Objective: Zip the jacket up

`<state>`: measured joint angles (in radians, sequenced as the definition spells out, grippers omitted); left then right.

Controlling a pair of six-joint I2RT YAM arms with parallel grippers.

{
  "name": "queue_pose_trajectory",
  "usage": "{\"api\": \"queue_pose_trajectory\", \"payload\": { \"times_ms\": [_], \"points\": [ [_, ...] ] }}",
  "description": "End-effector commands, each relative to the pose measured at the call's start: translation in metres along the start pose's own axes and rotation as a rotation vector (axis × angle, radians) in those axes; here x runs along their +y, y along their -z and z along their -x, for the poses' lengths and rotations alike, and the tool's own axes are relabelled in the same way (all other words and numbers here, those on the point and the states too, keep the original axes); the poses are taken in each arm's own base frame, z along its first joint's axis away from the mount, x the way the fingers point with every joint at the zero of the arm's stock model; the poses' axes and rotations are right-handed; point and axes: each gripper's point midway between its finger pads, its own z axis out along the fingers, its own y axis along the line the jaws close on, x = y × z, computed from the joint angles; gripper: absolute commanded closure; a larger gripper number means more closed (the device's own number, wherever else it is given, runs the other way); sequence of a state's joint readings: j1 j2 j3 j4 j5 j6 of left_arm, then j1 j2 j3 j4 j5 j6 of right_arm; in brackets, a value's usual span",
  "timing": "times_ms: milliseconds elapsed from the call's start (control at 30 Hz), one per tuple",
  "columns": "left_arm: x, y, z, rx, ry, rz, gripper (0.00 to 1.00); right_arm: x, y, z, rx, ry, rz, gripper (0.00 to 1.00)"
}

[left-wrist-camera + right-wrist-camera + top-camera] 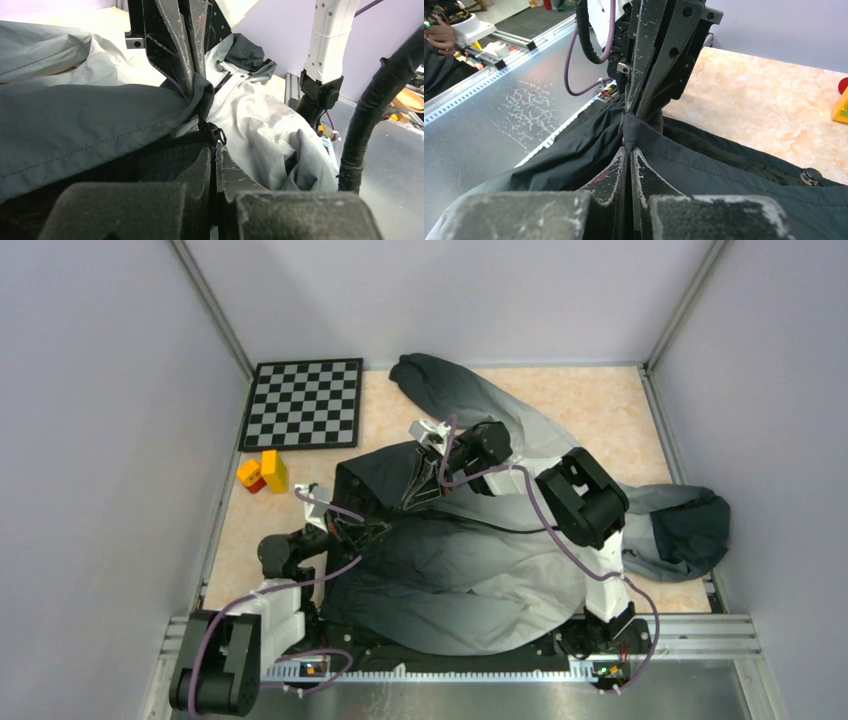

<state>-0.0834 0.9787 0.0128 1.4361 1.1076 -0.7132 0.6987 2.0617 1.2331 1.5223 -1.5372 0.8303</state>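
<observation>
Even, soft overhead light, faint shadows; wrist views blur their own near pincer bodies.

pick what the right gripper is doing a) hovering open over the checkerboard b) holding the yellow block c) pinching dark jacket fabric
c: the right wrist view shows the right gripper closed on a fold of the dark jacket, nowhere near the checkerboard or yellow block.

Plain lilac-grey walls [100, 440] box in peach marbled tabletop [600, 405]; slotted aluminium rail [700, 628] lines near edge; light soft, even.
</observation>
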Motion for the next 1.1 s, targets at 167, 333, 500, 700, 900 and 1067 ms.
{"api": "queue_pose_trajectory", "payload": {
  "times_ms": [167,333,500,700,900,1067],
  "points": [
    [-0.017,0.016,-0.041,0.04,0.098,-0.006,1.0,0.006,-0.015,0.016,0.029,0.247,0.068,1.0],
    [-0.018,0.016,-0.041,0.039,0.098,-0.009,1.0,0.005,-0.02,0.012,0.034,0.237,0.085,1.0],
    [-0.018,0.016,-0.041,0.04,0.102,-0.007,1.0,0.004,-0.024,0.016,0.018,0.243,0.081,1.0],
    [-0.018,0.016,-0.04,0.039,0.1,-0.007,1.0,0.005,-0.029,0.016,0.013,0.247,0.089,1.0],
    [-0.016,0.015,-0.04,0.04,0.109,-0.002,1.0,0.007,-0.037,0.026,-0.019,0.242,0.084,1.0],
    [-0.012,0.013,-0.035,0.026,0.116,0.014,1.0,0.002,-0.04,0.032,-0.065,0.22,0.054,1.0]
  ]
}}
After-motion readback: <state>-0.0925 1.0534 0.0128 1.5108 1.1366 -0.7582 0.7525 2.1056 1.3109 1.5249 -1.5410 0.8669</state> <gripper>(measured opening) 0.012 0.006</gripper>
